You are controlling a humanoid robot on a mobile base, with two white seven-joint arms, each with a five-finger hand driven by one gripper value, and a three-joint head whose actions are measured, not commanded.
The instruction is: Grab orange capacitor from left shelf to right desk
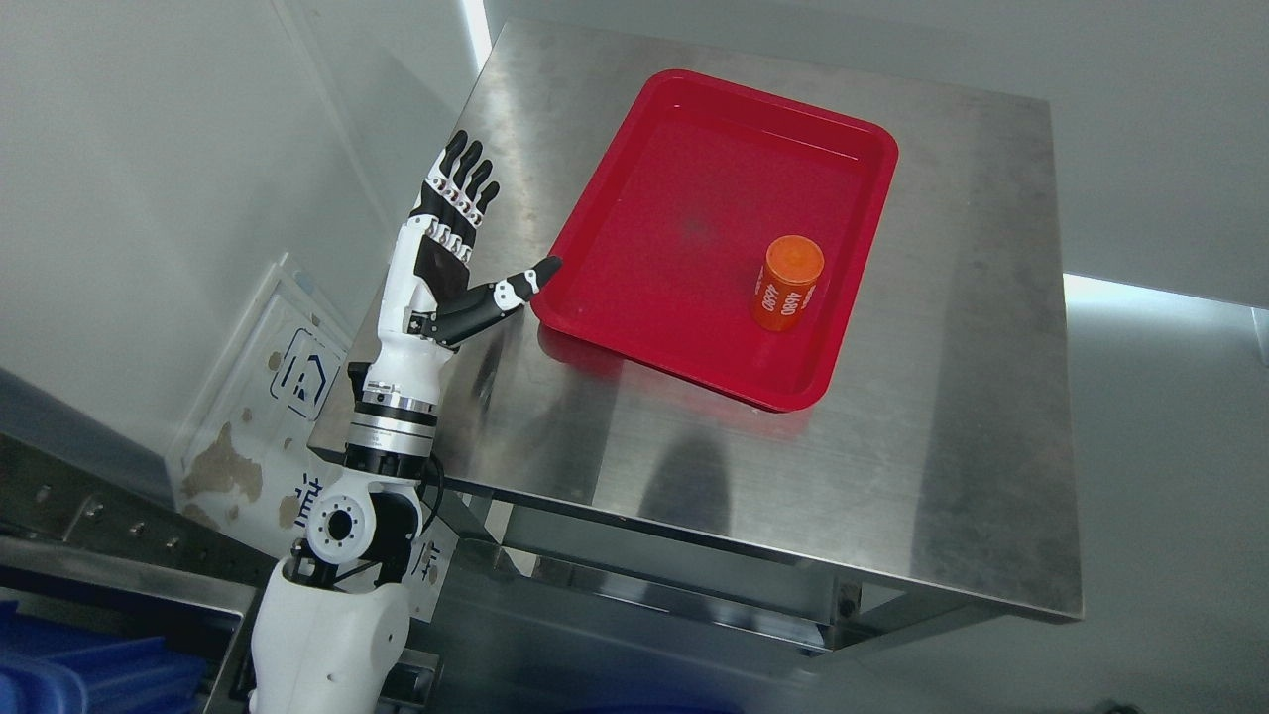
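Nearest, at the lower left corner, a blue bin (69, 669) shows in part, beside the edge of a steel shelf (119, 575). The white left arm (332, 615) rises from the bottom edge there and reaches up along the left side of the steel desk (793, 476). The near edge of the desk runs across the lower middle, with a lower rail under it; its near right corner sits at the lower right. A broad bare strip of desk top lies between that near edge and the red tray (694, 367), and another wide bare band runs down the right side of the tray to the desk's right edge.

The left hand (446, 248) stands at the desk's left edge, palm up and empty, four fingers (466, 178) straight and close together pointing away, the thumb (516, 288) stretched out sideways with its tip just at the tray's left rim; whether it touches cannot be told.

Farther in, the tray lies skewed on the desk. The orange capacitor (788, 283) stands upright inside it near the right rim, its long axis vertical, round top facing up, white printed label on its side. The rest of the tray floor is bare. The tray's far rim lies near the desk's far edge.
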